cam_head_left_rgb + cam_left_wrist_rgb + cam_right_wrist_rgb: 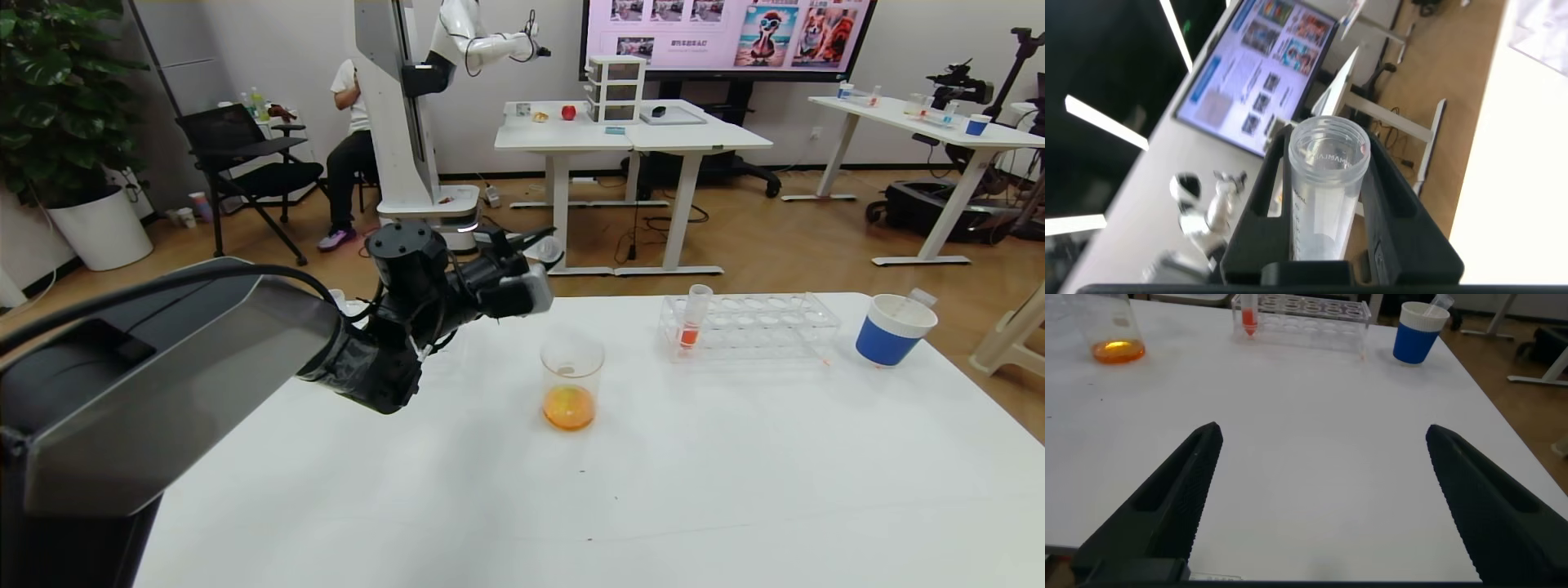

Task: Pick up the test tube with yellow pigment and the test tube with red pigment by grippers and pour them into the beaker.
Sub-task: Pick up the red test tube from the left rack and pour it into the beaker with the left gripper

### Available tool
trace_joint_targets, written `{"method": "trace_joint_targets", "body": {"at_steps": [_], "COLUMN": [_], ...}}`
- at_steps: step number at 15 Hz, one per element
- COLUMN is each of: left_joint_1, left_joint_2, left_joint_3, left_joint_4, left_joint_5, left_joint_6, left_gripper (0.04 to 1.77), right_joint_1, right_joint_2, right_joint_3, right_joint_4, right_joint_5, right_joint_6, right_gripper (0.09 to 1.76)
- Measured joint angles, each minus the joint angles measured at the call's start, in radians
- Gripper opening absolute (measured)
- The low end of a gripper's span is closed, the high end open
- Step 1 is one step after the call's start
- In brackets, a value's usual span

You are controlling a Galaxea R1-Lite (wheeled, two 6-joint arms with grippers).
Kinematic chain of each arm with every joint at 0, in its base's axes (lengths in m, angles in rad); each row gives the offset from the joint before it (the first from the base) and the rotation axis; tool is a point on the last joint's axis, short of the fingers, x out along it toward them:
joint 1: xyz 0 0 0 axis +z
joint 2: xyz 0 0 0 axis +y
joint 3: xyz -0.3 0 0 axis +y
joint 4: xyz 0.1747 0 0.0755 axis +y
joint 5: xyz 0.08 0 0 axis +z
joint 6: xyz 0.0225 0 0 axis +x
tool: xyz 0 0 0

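Note:
My left gripper (535, 249) is raised above the table's far edge, left of the beaker. It is shut on a clear test tube (1325, 196) that looks empty, with a tiny reddish drop at its rim. The tube's mouth points back toward me. The beaker (571, 380) stands mid-table with orange liquid in its bottom, and also shows in the right wrist view (1114, 331). A test tube with red pigment (692, 320) stands upright in the clear rack (767, 325). No tube with yellow liquid is in view. My right gripper (1323, 457) is open and empty, low over the table's near part.
A blue paper cup (891, 333) with a clear tube (918, 298) leaning in it stands right of the rack. Other tables, a chair, a second robot and a seated person are beyond the far edge.

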Motion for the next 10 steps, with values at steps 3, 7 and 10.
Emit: {"method": "trace_joint_targets", "body": {"at_steps": [3, 7, 10], "left_joint_1": [-0.027, -0.043, -0.045], "left_joint_2": [-0.001, -0.013, -0.060], "left_joint_3": [0.011, 0.007, 0.008], "left_joint_4": [-0.070, -0.064, 0.128], "left_joint_5": [0.189, 0.567, 0.771], "left_joint_6": [-0.418, -0.824, -1.060], "left_gripper": [0.50, 0.50, 0.50], "right_joint_1": [0.000, 0.000, 0.000], "right_joint_2": [0.000, 0.000, 0.000], "right_joint_3": [0.000, 0.000, 0.000], "right_joint_4": [0.000, 0.000, 0.000], "right_joint_5": [0.000, 0.000, 0.000], "right_joint_6": [0.000, 0.000, 0.000], "right_gripper": [1.74, 1.74, 1.74]}}
